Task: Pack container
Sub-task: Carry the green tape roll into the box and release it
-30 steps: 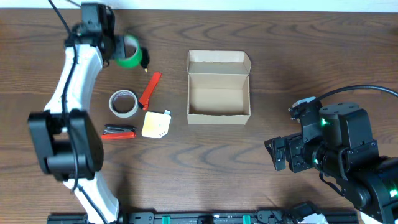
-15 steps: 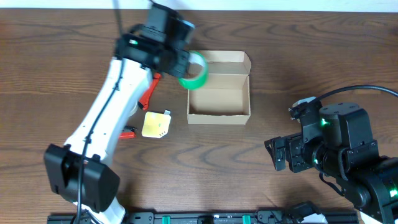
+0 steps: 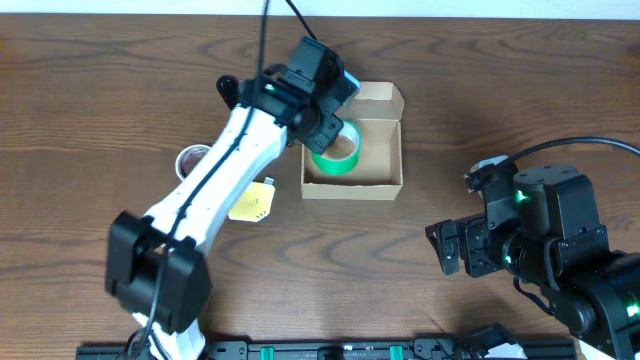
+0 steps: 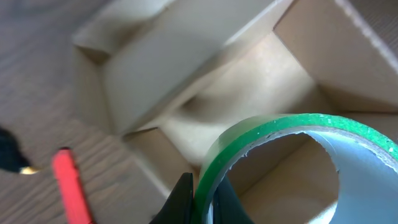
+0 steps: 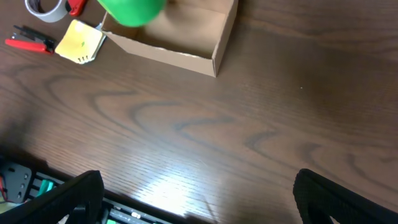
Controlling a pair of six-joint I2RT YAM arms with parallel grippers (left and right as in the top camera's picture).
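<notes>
Left gripper: jaws nearly together, clamped on the wall of a green tape roll, one finger inside the ring and one outside. Right gripper: jaws wide apart, holding nothing, hovering above the bare wooden table well apart from the other objects.

The container, an open cardboard box with its flap folded back at the far side, stands near the table's centre. The held roll sits within its outline, toward the left half; whether it touches the floor cannot be told. The box shows no other contents.

Left of the box lie a yellow packet and a clear tape roll, the latter largely hidden under the left arm. The right wrist view shows a red-and-black hand tool beside the packet. A red bar-shaped object is blurred and cannot be identified.
</notes>
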